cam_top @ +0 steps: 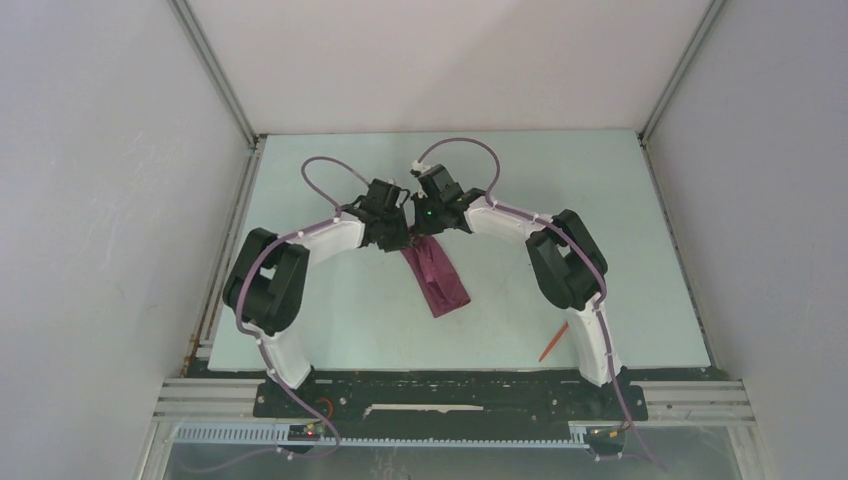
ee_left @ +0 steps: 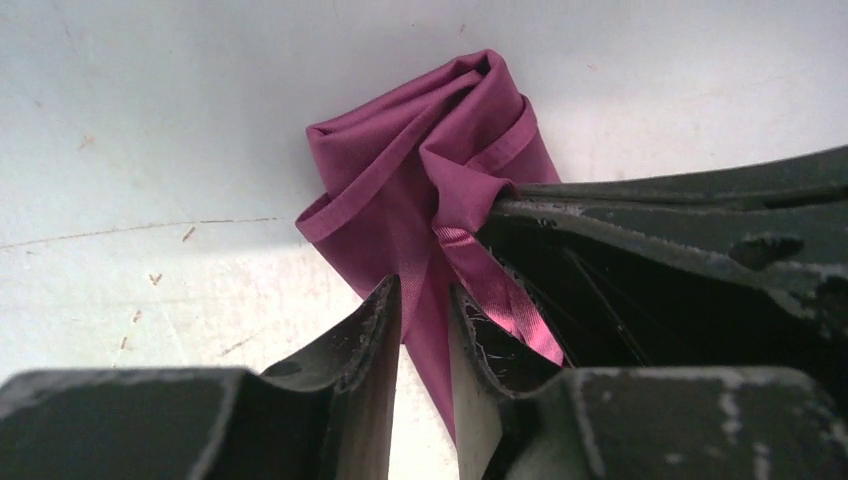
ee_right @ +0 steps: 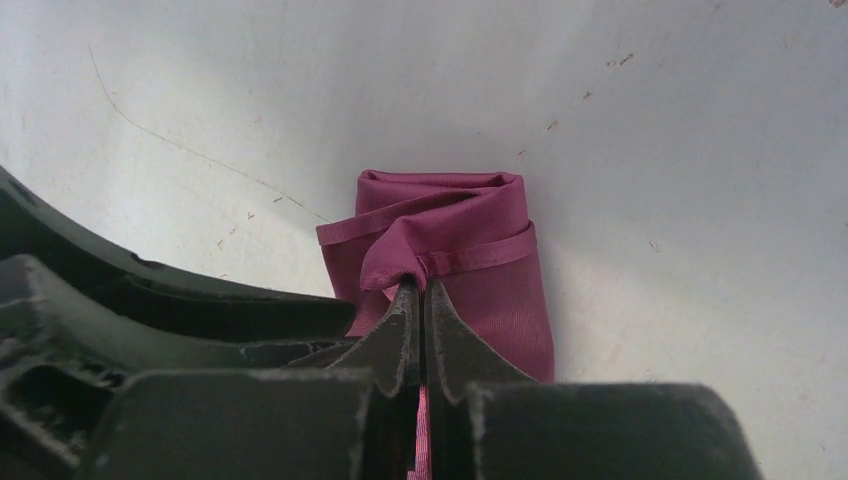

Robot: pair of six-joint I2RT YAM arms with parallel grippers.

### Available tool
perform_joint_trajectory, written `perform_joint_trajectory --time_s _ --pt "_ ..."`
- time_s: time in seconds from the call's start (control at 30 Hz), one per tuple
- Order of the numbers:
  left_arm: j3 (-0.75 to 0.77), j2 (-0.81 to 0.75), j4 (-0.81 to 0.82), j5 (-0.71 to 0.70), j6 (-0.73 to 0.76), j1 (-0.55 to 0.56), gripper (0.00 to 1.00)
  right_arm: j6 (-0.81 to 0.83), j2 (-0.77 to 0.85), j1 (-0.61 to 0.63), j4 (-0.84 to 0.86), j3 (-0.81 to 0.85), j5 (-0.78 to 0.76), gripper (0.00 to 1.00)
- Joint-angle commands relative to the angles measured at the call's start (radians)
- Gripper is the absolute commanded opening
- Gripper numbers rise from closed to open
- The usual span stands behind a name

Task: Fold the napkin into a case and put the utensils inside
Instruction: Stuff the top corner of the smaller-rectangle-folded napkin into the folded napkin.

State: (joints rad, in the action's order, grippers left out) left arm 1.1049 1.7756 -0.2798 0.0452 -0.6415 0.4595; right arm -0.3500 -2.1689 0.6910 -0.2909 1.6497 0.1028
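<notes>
Plum-purple napkin (cam_top: 437, 280), folded narrow; end pinched tight by right gripper (ee_right: 418, 287); left gripper (ee_left: 423, 293) narrowly parted astride it; orange utensil (cam_top: 553, 342) well apart.

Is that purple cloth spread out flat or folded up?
Folded: the napkin is a narrow layered strip, its far end pinched by the right gripper.

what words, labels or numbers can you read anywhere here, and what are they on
None: no text, label, brand or number can be read in any view.
The napkin, the table, the left arm, the right arm and the stick all look unmarked.
</notes>
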Motion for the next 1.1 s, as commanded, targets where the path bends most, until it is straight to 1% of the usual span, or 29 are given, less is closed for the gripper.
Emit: perform_joint_trajectory --time_s 0.0,0.27,0.5,0.63,0.93,1.07 --pt "0.073 0.041 -0.076 -0.11 0.068 0.025 0.3 -0.022 0.076 -0.01 0.028 -0.007 0.006 0.0" --pt "0.107 0.081 -0.102 -0.146 0.082 0.053 0.31 -0.027 0.076 -0.011 0.034 -0.015 0.014 0.0" --pt "0.124 0.09 -0.118 -0.187 0.072 0.053 0.09 -0.037 0.081 -0.01 0.037 -0.035 0.033 0.0" --pt "0.102 0.061 -0.081 -0.184 0.058 0.051 0.01 -0.046 0.093 -0.01 0.048 -0.063 0.052 0.0" --pt "0.002 -0.036 0.031 -0.197 0.023 0.044 0.0 -0.053 0.124 -0.008 0.095 -0.136 0.088 0.0" --pt "-0.018 -0.045 0.049 -0.174 0.019 0.044 0.0 -0.056 0.13 -0.011 0.107 -0.154 0.085 0.0"
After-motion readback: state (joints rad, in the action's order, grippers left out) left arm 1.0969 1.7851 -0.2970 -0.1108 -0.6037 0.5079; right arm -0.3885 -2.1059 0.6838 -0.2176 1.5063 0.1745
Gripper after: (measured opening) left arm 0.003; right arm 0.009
